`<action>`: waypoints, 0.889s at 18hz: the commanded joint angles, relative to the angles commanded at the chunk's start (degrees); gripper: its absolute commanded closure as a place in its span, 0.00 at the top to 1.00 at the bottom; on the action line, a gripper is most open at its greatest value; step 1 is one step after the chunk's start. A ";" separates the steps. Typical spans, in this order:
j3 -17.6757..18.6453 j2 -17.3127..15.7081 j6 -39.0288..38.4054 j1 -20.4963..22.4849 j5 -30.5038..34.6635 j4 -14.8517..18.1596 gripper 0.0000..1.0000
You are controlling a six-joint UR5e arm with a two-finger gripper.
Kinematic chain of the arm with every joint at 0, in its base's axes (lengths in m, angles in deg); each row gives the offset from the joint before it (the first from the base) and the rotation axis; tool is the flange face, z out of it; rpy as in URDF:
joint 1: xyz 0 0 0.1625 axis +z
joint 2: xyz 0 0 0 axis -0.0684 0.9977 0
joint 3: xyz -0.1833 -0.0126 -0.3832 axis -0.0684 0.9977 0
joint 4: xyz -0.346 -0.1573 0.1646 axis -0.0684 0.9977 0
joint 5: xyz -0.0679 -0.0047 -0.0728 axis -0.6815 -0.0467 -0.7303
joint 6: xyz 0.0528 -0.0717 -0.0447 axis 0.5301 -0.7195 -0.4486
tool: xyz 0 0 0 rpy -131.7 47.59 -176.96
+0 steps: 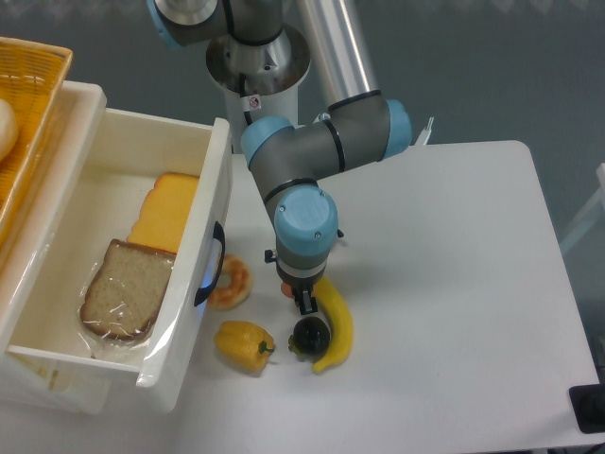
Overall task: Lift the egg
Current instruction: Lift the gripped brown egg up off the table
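Observation:
Only a pinkish sliver of the egg (286,291) shows at the left edge of my gripper (297,297); the rest is hidden under the wrist. The gripper points straight down and stands shut on the egg, with one dark fingertip (305,305) showing below the wrist. It hangs between the ring donut (233,281) on its left and the top end of the banana (337,326) on its right, just above the black round fruit (311,334).
A yellow pepper (244,344) lies left of the black fruit. The open white drawer (216,180) at the left holds wrapped bread (123,288) and an orange slice (165,213). A yellow basket (33,113) sits at the far left.

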 joint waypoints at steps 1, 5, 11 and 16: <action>-1.49 -0.27 -1.33 0.35 -0.09 0.09 0.25; -4.22 -0.44 -4.32 1.67 -1.05 0.09 0.25; -8.89 -0.44 -14.60 2.90 -4.66 -0.26 0.25; -9.41 -0.44 -17.69 2.90 -4.83 -0.44 0.23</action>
